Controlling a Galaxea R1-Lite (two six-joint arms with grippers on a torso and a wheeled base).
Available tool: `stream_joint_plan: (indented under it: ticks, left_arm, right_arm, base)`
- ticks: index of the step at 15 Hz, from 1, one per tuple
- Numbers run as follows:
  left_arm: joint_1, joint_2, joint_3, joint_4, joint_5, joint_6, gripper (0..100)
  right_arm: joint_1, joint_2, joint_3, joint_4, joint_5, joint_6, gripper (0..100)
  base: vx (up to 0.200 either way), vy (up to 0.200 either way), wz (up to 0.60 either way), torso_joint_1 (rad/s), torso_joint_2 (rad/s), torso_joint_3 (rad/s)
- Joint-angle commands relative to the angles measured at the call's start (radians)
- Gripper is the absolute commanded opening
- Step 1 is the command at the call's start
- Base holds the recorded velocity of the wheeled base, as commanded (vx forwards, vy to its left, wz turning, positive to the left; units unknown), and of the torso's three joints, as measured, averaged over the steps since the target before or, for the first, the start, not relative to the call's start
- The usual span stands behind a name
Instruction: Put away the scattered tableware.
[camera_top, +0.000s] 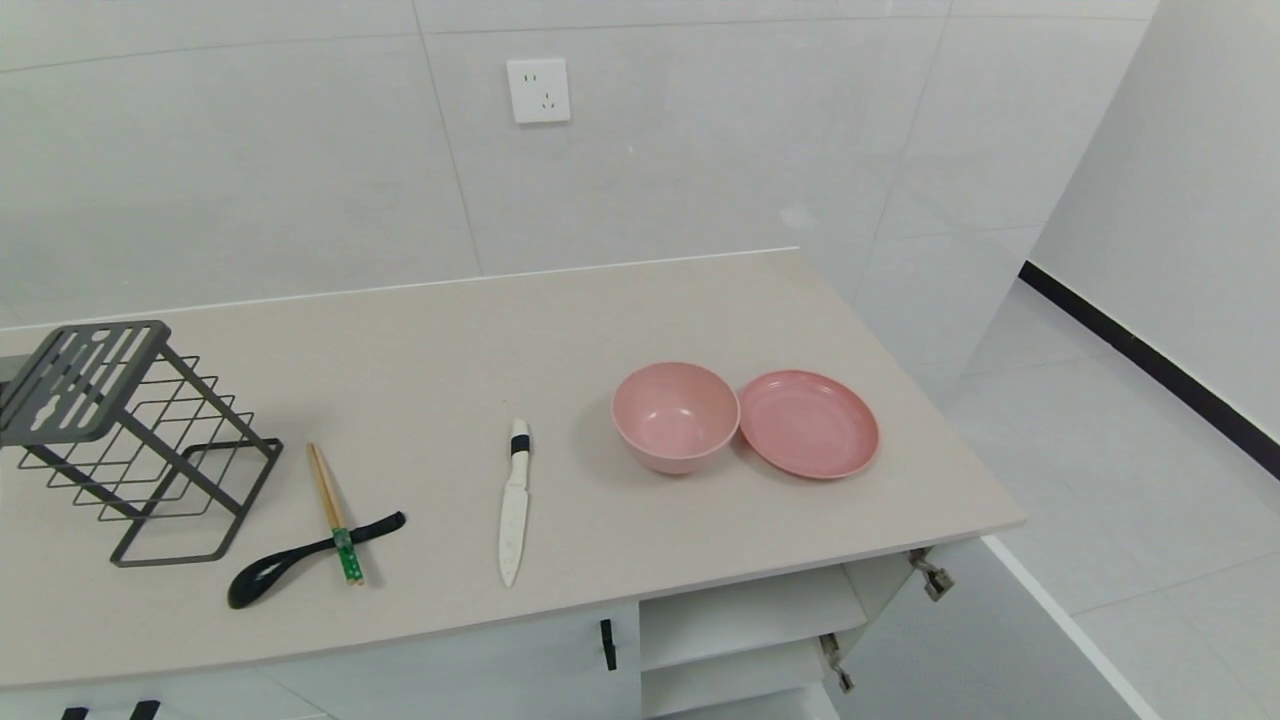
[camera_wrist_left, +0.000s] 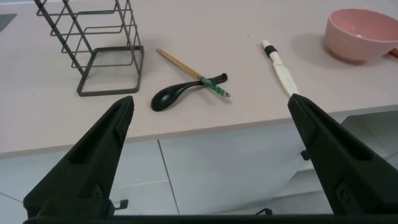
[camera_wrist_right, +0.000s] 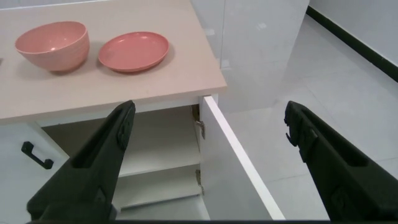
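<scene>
Bright, even, diffuse light, soft short shadows beside the bowl (camera_top: 675, 416), everything sharp.

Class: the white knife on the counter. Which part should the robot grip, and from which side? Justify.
Grip the knife by its handle, the far end by the black band, probably coming down from above with the left claw spanning its narrow width. It lies flat on the counter, blade tip toward the front edge, so a side approach has little to catch.
</scene>
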Motion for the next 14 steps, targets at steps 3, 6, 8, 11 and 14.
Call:
stream_joint_plan:
  ticks: [3,6,8,11,14]
  left_arm:
    - [0.0,0.001,0.0,-0.001,0.0,0.001,100]
    - [0.0,0.001,0.0,-0.001,0.002,0.004,100]
    - [0.0,0.001,0.0,-0.001,0.0,0.006,100]
    - [0.0,0.001,0.0,-0.001,0.0,0.003,100]
    - [0.0,0.001,0.0,-0.001,0.0,-0.002,100]
  right_arm:
    - [0.001,0.001,0.0,0.0,0.002,-0.001,100]
    - [-0.001,0.001,0.0,0.0,0.001,-0.001,100]
    - [0.001,0.001,0.0,0.0,0.002,-0.004,100]
    - [0.001,0.001,0.0,0.0,0.002,-0.001,100]
    - [-0.001,0.001,0.0,0.0,0.002,0.007,100]
  base:
    - [0.0,0.0,0.0,0.191,-0.36,-0.185]
    - [0.0,0.0,0.0,0.081,-0.16,-0.08]
    - [0.0,0.0,0.0,0.0,0.0,0.0]
    - [0.0,0.0,0.0,0.04,-0.07,-0.038]
    - [0.133,0.0,0.0,0.054,-0.11,-0.048]
